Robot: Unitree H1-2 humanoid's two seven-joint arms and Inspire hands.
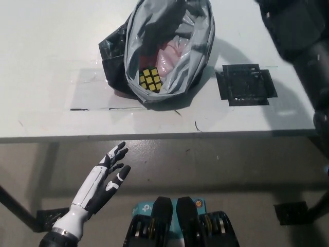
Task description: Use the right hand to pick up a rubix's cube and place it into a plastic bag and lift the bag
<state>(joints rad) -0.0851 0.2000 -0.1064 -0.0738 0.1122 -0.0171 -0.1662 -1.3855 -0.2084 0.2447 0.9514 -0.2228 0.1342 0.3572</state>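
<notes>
**A:** So where's the rubix's cube (150,80) at? Looks bagged already.

**B:** Yep, it sits at the bottom of the plastic bag (198,49), yellow face up, showing through the open mouth. The bag lies on the white surface (46,62), slumped toward the front edge, so the cube has settled at its low end. My guess is that was handy: the weight was down low, so it didn't tip out when the bag went up.

**A:** And the right hand?

**B:** Can't tell. Only the black right arm (300,36) shows, at the top right corner, and the hand itself is out of frame.

**A:** Left one?

**B:** The left hand (109,172) hangs below the surface edge, empty, fingers spread. Just parked out of the way, I'd say, since the job belongs to the right.

**A:** So only the lift is left?

**B:** No, the bag's already been lifted and set back down.
</notes>
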